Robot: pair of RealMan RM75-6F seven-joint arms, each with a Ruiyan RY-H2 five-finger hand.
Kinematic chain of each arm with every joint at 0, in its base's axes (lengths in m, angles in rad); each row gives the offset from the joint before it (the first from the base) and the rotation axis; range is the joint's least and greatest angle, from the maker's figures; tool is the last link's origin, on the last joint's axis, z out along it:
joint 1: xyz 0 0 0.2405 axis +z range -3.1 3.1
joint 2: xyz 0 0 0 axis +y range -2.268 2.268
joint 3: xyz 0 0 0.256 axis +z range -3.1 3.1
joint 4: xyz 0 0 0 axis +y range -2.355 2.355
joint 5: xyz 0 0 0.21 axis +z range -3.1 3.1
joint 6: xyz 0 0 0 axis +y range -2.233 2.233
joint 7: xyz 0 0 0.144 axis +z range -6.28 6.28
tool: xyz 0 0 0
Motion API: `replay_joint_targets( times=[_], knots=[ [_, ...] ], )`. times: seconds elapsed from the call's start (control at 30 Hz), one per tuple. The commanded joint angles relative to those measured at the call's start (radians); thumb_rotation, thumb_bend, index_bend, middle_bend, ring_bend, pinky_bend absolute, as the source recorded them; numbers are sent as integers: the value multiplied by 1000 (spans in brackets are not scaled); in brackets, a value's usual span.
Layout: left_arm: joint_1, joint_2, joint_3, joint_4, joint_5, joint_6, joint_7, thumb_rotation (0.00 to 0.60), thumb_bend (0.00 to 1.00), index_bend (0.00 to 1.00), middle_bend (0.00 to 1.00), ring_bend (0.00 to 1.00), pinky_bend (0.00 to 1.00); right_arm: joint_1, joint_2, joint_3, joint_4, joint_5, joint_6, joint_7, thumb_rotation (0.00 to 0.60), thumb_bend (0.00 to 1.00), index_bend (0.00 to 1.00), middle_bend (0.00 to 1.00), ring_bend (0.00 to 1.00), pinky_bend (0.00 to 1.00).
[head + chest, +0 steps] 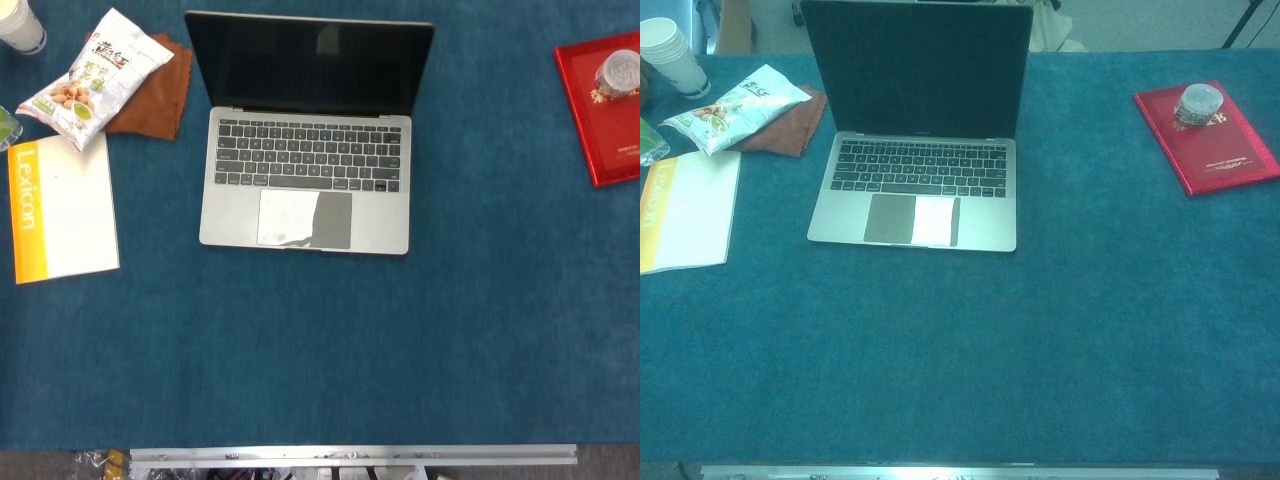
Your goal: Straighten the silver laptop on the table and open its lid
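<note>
Since the silver laptop (pixel 305 180) sits near the middle of the blue counter (pixel 400 350) with its lid up and its front edge lined up with the counter's edge, the job looks done. Neither hand shows in either view, so I cannot tell what the fingers are doing. The best move now is to leave it alone and keep both arms away. A snack bag (pixel 95 72) on a brown cloth (pixel 150 95) lies right beside it; a Lexicon booklet (pixel 62 208) and a red book (pixel 600 105) lie well apart from it.

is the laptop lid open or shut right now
Open. The silver laptop has its lid raised nearly upright behind the keyboard, which is fully exposed along with the trackpad. The screen is dark.
</note>
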State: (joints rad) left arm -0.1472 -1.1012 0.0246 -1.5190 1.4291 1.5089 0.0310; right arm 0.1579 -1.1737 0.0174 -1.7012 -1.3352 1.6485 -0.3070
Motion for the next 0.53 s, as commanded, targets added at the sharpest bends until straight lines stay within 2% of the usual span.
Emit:
replay_joint_targets(
  times=[0.03, 0.53],
  knots=[
    [18, -6, 4, -4, 8, 16, 11, 600, 318, 39, 0, 0, 62, -29, 1, -5, 26, 2, 5, 32, 600, 294, 0, 37, 3, 75],
    [46, -3, -21, 14, 1, 3, -14, 600, 318, 39, 0, 0, 61, -75, 10, 29, 56, -5, -16, 56, 600, 294, 0, 37, 3, 75]
  ],
)
